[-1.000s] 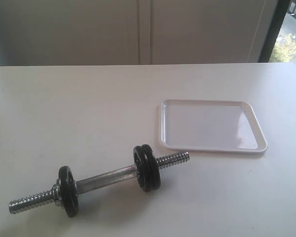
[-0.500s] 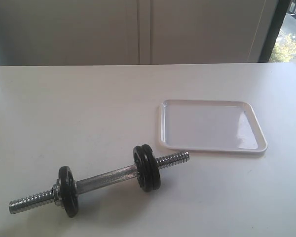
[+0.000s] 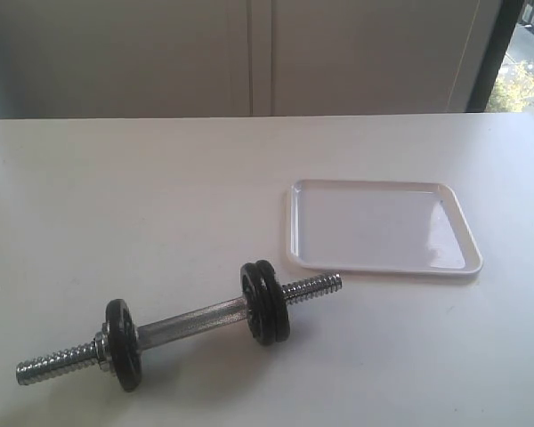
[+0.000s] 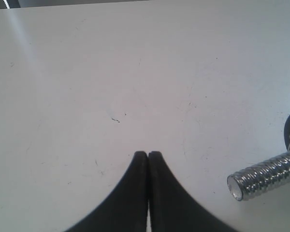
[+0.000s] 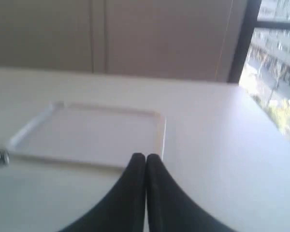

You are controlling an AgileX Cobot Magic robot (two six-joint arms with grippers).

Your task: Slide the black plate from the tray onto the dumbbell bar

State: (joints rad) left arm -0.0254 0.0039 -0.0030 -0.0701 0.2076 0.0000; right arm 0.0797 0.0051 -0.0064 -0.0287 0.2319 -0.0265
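The white table [image 3: 160,196] fills all three views. On it the tray [image 3: 383,268] lies right of centre in the exterior view. Only the right wrist view shows it blurred, its rim [image 5: 63,159] just beyond the right gripper [image 5: 145,157], with a window beside the table.

The dumbbell bar [image 3: 191,322] lies slantwise near the table's front, apart from the tray. Only the exterior view shows it whole. The left wrist view catches just one shiny threaded end [image 4: 263,176].

The black plate [image 3: 277,316] sits on the bar at the end nearer the tray. It is pressed against a second disc [image 3: 252,289], and a third disc [image 3: 123,345] stands at the far end.

The grippers appear only in their own wrist views. The left gripper [image 4: 148,155] hangs over bare table beside the threaded end, its jaws pressed together on nothing. The right gripper's jaws likewise meet, gripping nothing.
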